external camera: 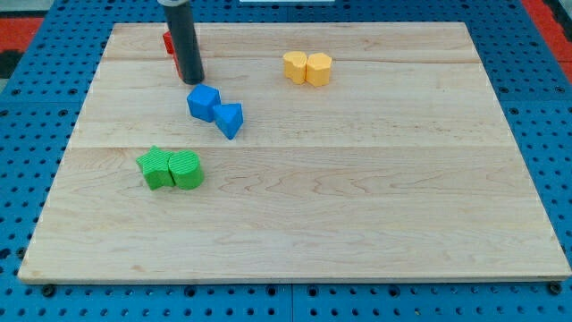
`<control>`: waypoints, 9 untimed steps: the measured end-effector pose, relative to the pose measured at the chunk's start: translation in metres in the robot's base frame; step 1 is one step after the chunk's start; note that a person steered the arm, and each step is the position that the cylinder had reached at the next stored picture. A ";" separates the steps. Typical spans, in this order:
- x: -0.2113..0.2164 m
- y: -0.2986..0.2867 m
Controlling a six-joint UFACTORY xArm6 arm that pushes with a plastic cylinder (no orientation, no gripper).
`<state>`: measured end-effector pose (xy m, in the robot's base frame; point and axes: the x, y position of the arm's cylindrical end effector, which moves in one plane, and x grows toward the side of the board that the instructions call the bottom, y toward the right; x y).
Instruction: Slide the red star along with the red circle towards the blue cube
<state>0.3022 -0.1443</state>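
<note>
1. Camera view: the dark rod is seen descending from the view's top, and my tip [193, 81] is set down on the table [357, 206] near its upper left part. No gripper is fitted, so nothing is held or clamped; the rod only touches the surface.
2. Red blocks [169, 43] are glimpsed just behind the rod, at its left edge. They are mostly hidden, so star and circle cannot be told apart, and neither their facing nor any long axis can be judged.
3. The blue cube [203, 103] is found just below and slightly right of my tip, close but apparently apart from it. One corner of it is turned toward the view's bottom.
4. A blue triangular block [230, 119] is seen touching the cube on its lower right side, with its point directed toward the view's bottom.
5. Two green blocks [171, 169] are placed side by side, touching, well below the tip toward the view's lower left.
6. Two yellow blocks [307, 68] are set together, touching, well to the right of the tip near the view's top.
</note>
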 end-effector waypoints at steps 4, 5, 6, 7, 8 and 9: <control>-0.111 0.069; -0.111 0.058; -0.110 0.015; -0.108 -0.036; -0.083 -0.048; -0.037 -0.046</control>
<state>0.2652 -0.1905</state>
